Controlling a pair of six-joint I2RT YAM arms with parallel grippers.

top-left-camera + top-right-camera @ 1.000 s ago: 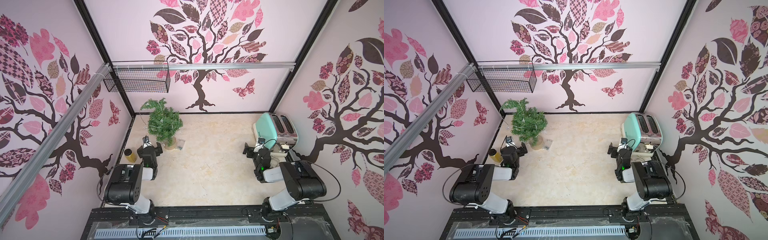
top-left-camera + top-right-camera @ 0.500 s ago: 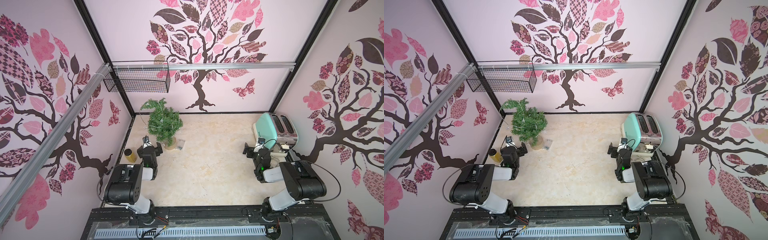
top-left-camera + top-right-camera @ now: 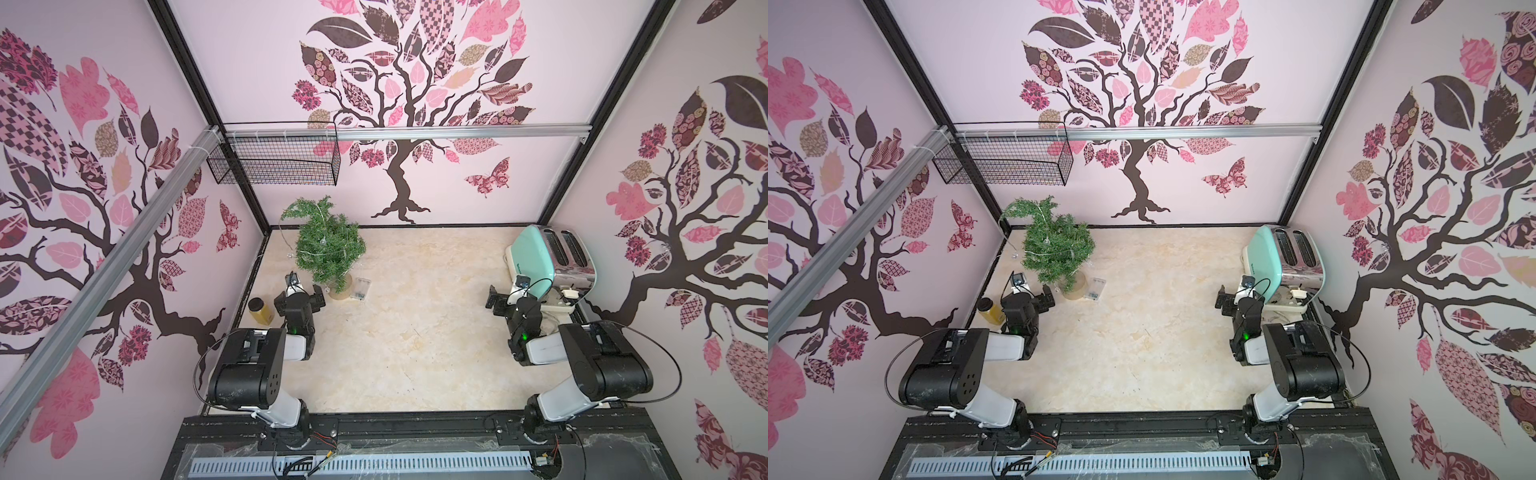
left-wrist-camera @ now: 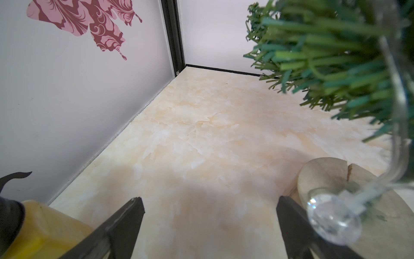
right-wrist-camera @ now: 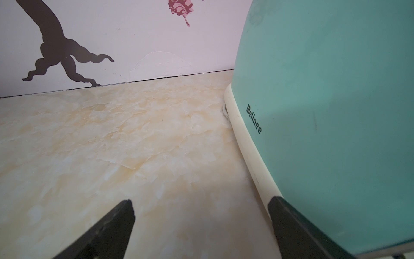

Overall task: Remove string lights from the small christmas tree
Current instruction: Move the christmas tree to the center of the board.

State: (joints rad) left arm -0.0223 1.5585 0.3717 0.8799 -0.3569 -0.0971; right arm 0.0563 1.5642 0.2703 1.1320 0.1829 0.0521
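Ahead of our left claw [image 4: 209, 199], whose fingers [image 4: 125, 219] look like matt black plastic, we see the table [image 4: 201, 134] as a smooth, faintly shiny marble print. Just beside one finger, the bottle [image 4: 49, 226] looks like slightly shiny yellow plastic. By the other, the string lights [image 4: 333, 220] carry a clear, glassy bulb on shiny wire. The small christmas tree [image 4: 324, 56] has stiff, plastic-looking needles over a pale, bare wood base [image 4: 324, 177]. Beside our right claw [image 5: 201, 200], the toaster [image 5: 336, 101] has a smooth satin mint shell with cream plastic trim.
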